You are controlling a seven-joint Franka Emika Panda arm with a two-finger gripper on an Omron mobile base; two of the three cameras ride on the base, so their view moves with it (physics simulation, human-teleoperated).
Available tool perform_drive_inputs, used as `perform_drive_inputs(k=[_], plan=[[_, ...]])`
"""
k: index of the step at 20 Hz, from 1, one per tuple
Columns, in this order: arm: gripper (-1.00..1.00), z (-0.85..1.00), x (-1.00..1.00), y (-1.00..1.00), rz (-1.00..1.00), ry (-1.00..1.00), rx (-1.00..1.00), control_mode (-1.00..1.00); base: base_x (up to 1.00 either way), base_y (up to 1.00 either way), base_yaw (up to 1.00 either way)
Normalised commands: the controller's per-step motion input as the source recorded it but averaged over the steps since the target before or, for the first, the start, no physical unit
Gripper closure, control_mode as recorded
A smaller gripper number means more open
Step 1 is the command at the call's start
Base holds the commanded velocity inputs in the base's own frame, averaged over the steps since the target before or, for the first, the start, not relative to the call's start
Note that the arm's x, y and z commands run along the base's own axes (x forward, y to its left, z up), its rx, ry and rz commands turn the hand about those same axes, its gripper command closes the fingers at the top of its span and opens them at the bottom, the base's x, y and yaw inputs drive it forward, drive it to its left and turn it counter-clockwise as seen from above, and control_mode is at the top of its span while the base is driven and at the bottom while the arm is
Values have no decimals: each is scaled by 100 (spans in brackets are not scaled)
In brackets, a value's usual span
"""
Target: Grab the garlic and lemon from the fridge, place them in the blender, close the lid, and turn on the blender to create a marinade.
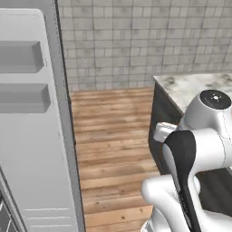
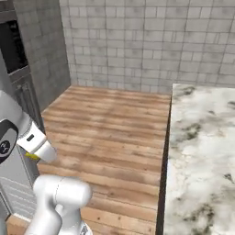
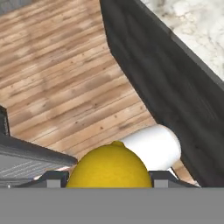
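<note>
A yellow lemon [image 3: 109, 168] sits between my gripper's [image 3: 109, 178] two dark fingers, and the gripper is shut on it. From the right base view, a sliver of the lemon [image 2: 31, 156] shows under the white hand [image 2: 40, 149] at the left, above the wooden floor. The fridge's open door [image 1: 27, 145] stands at the left of the left base view, its pale inner side with two door bins facing me. The blender, the lid and the garlic are out of view.
A marble counter [image 2: 202, 151] on a dark cabinet side [image 3: 166, 87] runs along the right. Wooden floor [image 1: 113, 136] lies between it and the fridge door. A grey tiled wall [image 2: 147, 41] closes the back.
</note>
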Motion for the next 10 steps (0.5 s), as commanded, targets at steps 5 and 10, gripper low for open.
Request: perform_drive_inputs(k=[5, 10], plan=[[100, 0, 0, 0, 0, 0, 0, 100, -67, 6, -85], [100, 0, 0, 0, 0, 0, 0, 100, -84, 0, -77]])
